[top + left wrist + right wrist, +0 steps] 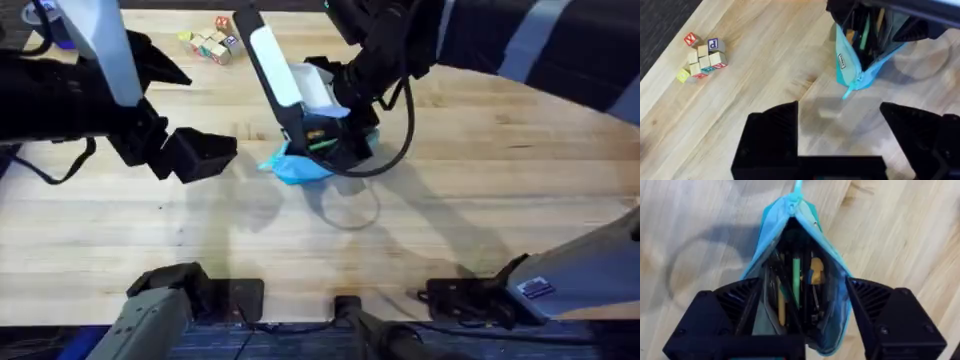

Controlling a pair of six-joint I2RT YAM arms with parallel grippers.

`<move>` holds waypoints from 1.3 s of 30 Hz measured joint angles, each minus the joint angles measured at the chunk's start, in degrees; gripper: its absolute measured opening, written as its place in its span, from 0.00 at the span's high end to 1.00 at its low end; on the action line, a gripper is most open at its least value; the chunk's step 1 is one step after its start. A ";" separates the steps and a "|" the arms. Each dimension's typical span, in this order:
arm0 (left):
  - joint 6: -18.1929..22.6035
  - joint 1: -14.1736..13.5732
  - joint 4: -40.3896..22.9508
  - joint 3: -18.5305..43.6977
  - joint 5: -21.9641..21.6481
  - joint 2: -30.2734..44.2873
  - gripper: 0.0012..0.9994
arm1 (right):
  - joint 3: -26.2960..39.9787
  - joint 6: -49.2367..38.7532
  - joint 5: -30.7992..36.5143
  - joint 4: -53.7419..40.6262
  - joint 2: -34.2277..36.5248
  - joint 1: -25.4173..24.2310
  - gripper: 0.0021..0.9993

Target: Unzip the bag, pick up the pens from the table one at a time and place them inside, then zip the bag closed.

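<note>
The light-blue bag lies mid-table with its zipper open. In the right wrist view the bag gapes, and inside I see a thin dark pen beside green and yellow items. My right gripper hangs over the mouth, open, with one finger on each side of the bag. The teal pull points toward my left gripper. That gripper is open and holds nothing, a short way left of the bag. From overhead, the left gripper and right gripper are close together.
A cluster of small lettered wooden blocks sits at the table's far left, seen also as the blocks in the left wrist view. A black cable loops off the right arm beside the bag. Bare wooden table stretches right and front.
</note>
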 joint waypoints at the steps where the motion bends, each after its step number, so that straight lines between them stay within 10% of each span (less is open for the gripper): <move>1: 0.36 0.35 0.00 -0.14 0.02 0.00 0.01 | 0.00 1.04 0.00 0.05 -0.05 0.00 0.00; 12: 10.32 10.51 0.06 -5.49 6.56 6.60 0.01 | 1.25 16.12 -0.48 0.50 -0.05 0.00 0.00; 33: 36.91 14.63 -0.44 -8.42 12.44 24.83 0.01 | 9.20 31.85 -0.44 -4.21 -0.05 0.21 0.00; 39: 45.20 14.63 1.62 -8.42 12.39 32.63 0.01 | 9.25 32.23 -0.61 -4.28 -0.05 7.42 0.00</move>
